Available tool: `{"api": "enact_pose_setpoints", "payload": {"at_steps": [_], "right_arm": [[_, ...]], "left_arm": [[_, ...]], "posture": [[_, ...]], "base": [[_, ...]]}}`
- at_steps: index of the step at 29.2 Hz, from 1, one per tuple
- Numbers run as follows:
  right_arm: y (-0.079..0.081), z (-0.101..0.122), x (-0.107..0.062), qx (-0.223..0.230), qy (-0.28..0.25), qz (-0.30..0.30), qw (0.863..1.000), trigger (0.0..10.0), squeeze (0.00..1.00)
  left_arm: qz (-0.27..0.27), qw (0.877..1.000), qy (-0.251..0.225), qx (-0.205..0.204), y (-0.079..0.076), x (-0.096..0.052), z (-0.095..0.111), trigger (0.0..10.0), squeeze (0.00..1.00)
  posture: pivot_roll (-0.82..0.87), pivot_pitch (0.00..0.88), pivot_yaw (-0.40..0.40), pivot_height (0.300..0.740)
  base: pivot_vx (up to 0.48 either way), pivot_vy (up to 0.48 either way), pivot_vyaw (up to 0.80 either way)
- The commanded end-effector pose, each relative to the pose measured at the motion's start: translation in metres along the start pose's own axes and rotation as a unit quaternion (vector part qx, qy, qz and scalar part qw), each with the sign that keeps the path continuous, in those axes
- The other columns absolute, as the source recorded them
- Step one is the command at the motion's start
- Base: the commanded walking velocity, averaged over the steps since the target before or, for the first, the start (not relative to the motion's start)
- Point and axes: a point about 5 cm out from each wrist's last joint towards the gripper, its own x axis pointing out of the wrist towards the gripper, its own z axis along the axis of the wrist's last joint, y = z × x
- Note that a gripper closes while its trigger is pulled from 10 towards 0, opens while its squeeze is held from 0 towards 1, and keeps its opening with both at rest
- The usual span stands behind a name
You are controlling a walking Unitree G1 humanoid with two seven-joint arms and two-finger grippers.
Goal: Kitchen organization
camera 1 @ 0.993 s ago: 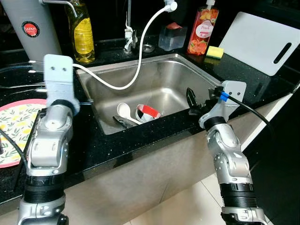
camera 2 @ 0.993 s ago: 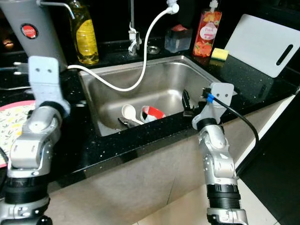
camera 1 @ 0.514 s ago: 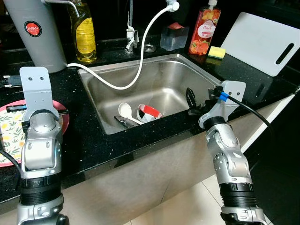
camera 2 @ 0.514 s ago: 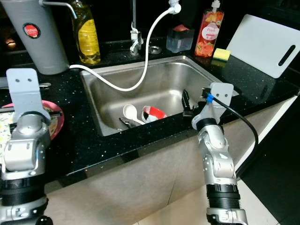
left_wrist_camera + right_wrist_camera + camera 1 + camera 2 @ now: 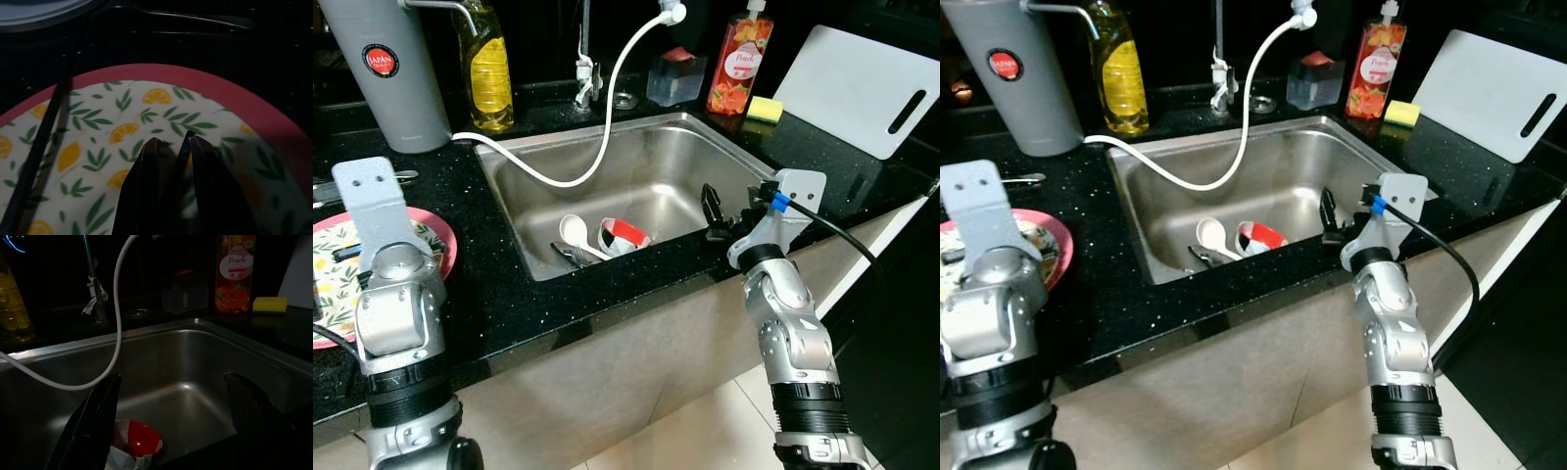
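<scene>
We are hovering our clenched left end effector (image 5: 171, 147) over the lemon plate (image 5: 98, 142) on the desk (image 5: 558, 304), while our released right end effector (image 5: 171, 396) is waiting at the sink (image 5: 636, 166) rim, seemingly to reach the red bowl (image 5: 625, 236).

You see a pink-rimmed plate (image 5: 146, 107) patterned with yellow lemons and green leaves on the black, speckled surface (image 5: 607, 284). The steel sink (image 5: 705, 147) holds a red-and-white bowl (image 5: 625, 235) and a white spoon (image 5: 572, 231). The hose (image 5: 607, 117) and cutting board (image 5: 852, 88) are white, the sponge (image 5: 763, 108) yellow.
</scene>
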Motion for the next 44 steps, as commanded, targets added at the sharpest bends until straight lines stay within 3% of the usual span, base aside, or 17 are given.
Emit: {"api": "enact_pose_setpoints", "payload": {"at_steps": [1,5,6,7,8,19,23,24,25,26,27,31,36,42,44], "right_arm": [[-0.003,-0.001,0.0,0.003,0.0,-0.007,1.0,10.0,0.0],[-0.004,-0.001,0.0,0.003,0.0,-0.007,1.0,10.0,0.0],[-0.004,-0.001,0.0,0.003,0.0,-0.007,1.0,10.0,0.0],[-0.003,0.0,0.0,0.003,-0.001,-0.006,1.0,10.0,0.0],[-0.003,0.0,0.001,0.003,-0.001,-0.005,1.0,10.0,0.0],[-0.003,0.0,0.001,0.003,-0.002,-0.005,1.0,10.0,0.0],[-0.003,0.0,0.001,0.003,-0.002,-0.005,1.0,10.0,0.0],[-0.003,0.0,0.001,0.003,-0.002,-0.005,1.0,10.0,0.0],[-0.003,0.0,0.001,0.003,-0.002,-0.005,1.0,10.0,0.0],[-0.003,0.0,0.001,0.003,-0.002,-0.005,1.0,10.0,0.0],[-0.003,0.0,0.001,0.003,-0.002,-0.005,1.0,10.0,0.0],[-0.002,0.0,0.001,0.003,-0.002,-0.005,1.0,10.0,0.0],[-0.002,0.0,0.001,0.004,-0.002,-0.005,1.0,10.0,0.0],[-0.001,0.0,0.001,0.004,-0.003,-0.004,1.0,10.0,0.0],[-0.001,0.0,0.001,0.004,-0.003,-0.003,1.0,10.0,0.0]], "left_arm": [[0.0,1.0,0.023,-0.007,0.0,0.0,-0.005,10.0,0.0],[-0.01,0.998,0.053,-0.024,-0.002,-0.001,-0.012,10.0,0.0],[-0.012,0.998,0.06,-0.027,-0.003,-0.001,-0.013,5.5,0.0],[-0.015,0.997,0.067,-0.029,-0.003,-0.001,-0.016,3.8,0.0],[-0.018,0.996,0.076,-0.033,-0.004,-0.001,-0.019,0.0,0.0],[-0.014,0.996,0.082,-0.039,-0.004,0.0,-0.021,0.0,0.0],[-0.014,0.997,0.06,-0.035,-0.003,0.002,-0.015,0.0,0.0],[-0.013,0.999,0.042,-0.029,-0.003,0.002,-0.009,4.8,0.0],[-0.018,0.999,0.024,-0.025,-0.004,0.003,-0.004,8.9,0.0],[-0.018,0.999,0.024,-0.025,-0.004,0.003,-0.004,8.9,0.0],[-0.034,0.999,-0.012,-0.012,-0.007,0.003,0.007,10.0,0.0],[-0.048,0.996,-0.065,0.024,-0.011,0.002,0.021,10.0,0.0],[-0.022,0.99,-0.127,0.057,-0.008,0.001,0.037,10.0,0.0],[0.019,0.99,-0.136,0.044,0.002,0.004,0.044,10.0,0.0],[0.054,0.99,-0.128,0.027,0.012,0.007,0.042,10.0,0.0]], "posture": [[-0.08,0.118,-0.015,0.74],[-0.08,0.118,-0.018,0.74],[-0.08,0.118,-0.018,0.74],[-0.08,0.118,-0.018,0.74],[-0.09,0.118,-0.021,0.74],[-0.09,0.119,-0.022,0.74],[-0.09,0.119,-0.023,0.74],[-0.09,0.12,-0.023,0.74],[-0.09,0.12,-0.023,0.74],[-0.09,0.12,-0.023,0.74],[-0.09,0.119,-0.022,0.74],[-0.09,0.119,-0.022,0.74],[-0.09,0.113,-0.019,0.74],[-0.09,0.11,-0.017,0.74],[-0.09,0.108,-0.016,0.74]], "base": [[0.0,0.0,0.0],[0.0,0.0,0.0],[0.0,0.0,0.0],[0.0,0.0,0.0],[0.0,0.0,0.0],[0.0,0.0,0.0],[0.0,0.0,0.0],[0.0,0.0,0.0],[0.0,0.0,0.0],[0.0,0.0,0.0],[0.0,0.0,0.0],[0.0,0.0,0.0],[0.0,0.0,0.0],[0.0,0.0,0.0],[0.0,0.0,0.0]]}}
